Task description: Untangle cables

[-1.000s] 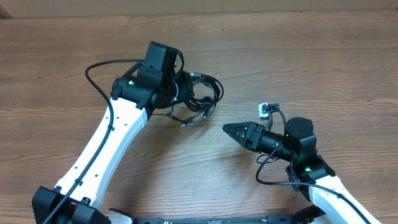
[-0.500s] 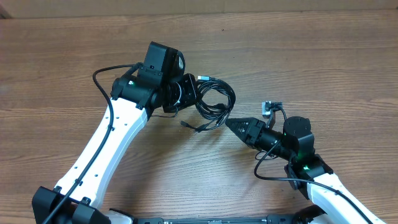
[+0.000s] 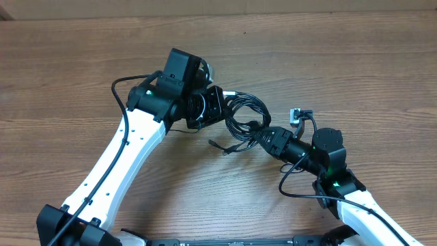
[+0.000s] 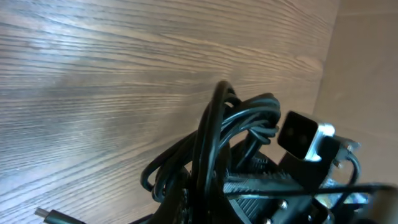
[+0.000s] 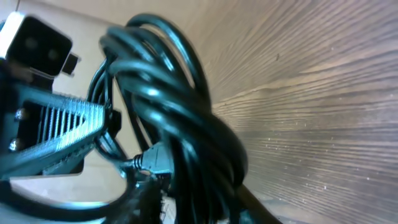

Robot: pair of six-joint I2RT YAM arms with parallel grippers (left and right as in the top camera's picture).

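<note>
Overhead we see the tangled bundle of thin black cables (image 3: 244, 116) above the brown wooden table (image 3: 355, 61). Our left gripper (image 3: 217, 109) clamps it, we think to hold it steady. Our right gripper (image 3: 263, 137) pokes into the loops, maybe to grab one; we cannot tell if it is closed

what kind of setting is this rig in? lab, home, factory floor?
Probably a lab or test bench, not a home. There is a bare wood-grain table, a white left arm and right arm meeting at one black cable bundle, and a plain tan backdrop behind.
</note>
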